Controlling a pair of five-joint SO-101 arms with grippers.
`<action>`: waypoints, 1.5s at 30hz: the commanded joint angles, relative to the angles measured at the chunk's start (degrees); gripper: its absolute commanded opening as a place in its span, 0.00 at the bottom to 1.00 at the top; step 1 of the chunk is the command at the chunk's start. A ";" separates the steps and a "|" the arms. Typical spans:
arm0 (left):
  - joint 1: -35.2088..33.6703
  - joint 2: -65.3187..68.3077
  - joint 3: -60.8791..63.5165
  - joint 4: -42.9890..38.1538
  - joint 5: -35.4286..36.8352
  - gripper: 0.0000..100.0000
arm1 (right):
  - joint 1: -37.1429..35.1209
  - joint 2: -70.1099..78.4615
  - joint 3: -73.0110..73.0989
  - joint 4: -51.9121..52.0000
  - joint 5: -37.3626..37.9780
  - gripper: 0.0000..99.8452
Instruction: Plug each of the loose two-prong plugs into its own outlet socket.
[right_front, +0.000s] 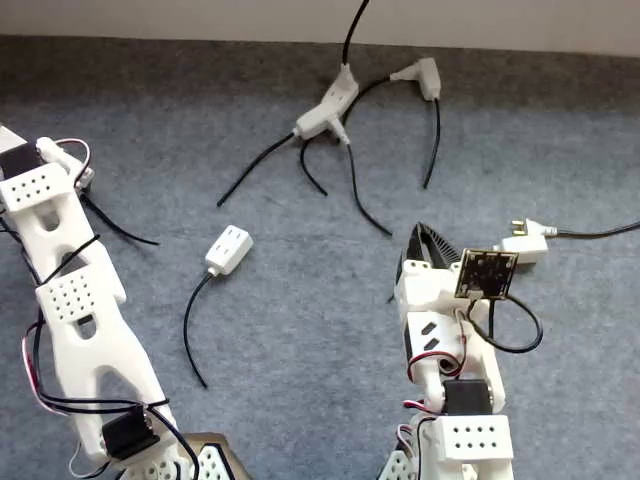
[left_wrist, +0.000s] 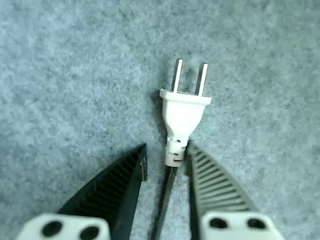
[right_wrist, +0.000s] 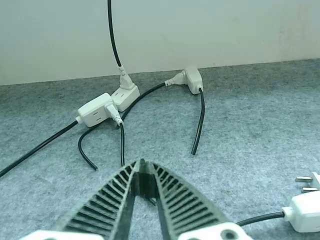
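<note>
A white two-prong plug (left_wrist: 184, 107) lies on the grey carpet with its prongs pointing away from my left gripper (left_wrist: 167, 157). That gripper is open, and the plug's neck and black cord sit between its fingers, close to one finger. In the high view the left gripper (right_front: 78, 170) is at the far left. A second loose plug (right_front: 525, 241) lies at the right, also seen in the right wrist view as a plug (right_wrist: 306, 210). My right gripper (right_wrist: 143, 167) is shut on nothing, a little left of that plug (right_front: 420, 243). A free white outlet socket (right_front: 228, 250) lies mid-carpet.
Near the back wall lie two joined white socket blocks (right_front: 325, 108) with plugs and black cords in them, and another socket with a plug (right_front: 420, 76). Short black cords trail over the carpet between them and my right arm.
</note>
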 joint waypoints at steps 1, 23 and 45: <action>0.40 -0.04 -0.75 -0.18 -0.26 0.02 | -0.22 -0.84 8.13 0.04 0.79 0.01; 7.69 -20.44 8.57 11.87 -32.79 0.01 | -0.22 -0.84 8.13 -0.04 0.79 0.01; -1.10 -54.73 73.89 5.71 -90.99 0.01 | -0.22 -0.84 8.13 0.04 0.79 0.01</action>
